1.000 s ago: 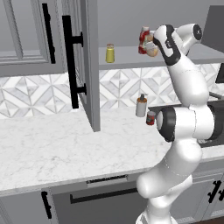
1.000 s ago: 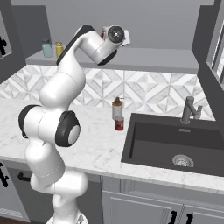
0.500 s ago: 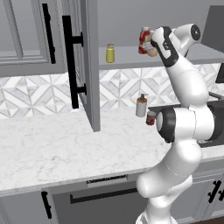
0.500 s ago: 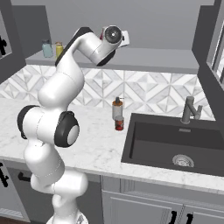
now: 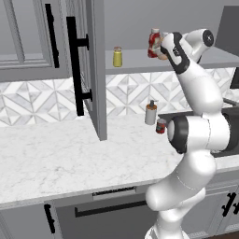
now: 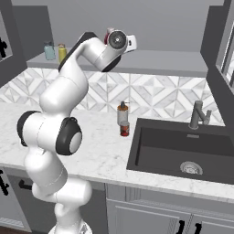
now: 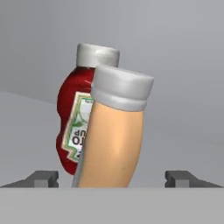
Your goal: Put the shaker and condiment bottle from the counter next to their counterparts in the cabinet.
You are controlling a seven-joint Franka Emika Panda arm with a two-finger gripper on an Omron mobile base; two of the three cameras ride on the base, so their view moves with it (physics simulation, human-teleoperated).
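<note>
Condiment bottle (image 7: 114, 135) stands on cabinet shelf (image 5: 135, 59), long axis near upright, slightly tilted, directly ahead of the end effector (image 7: 113, 178), between its released fingers. Red bottle (image 7: 74, 127) just behind, possibly touching. Retreat looks straight back.

Even, soft rendered light with no visible source and no glare. The worktop (image 5: 56, 158) is bright and carries hardly any shadow; the sink basin (image 6: 183, 151) reads dark. Edges look slightly soft and pixelated, with no lens distortion and no motion blur
</note>
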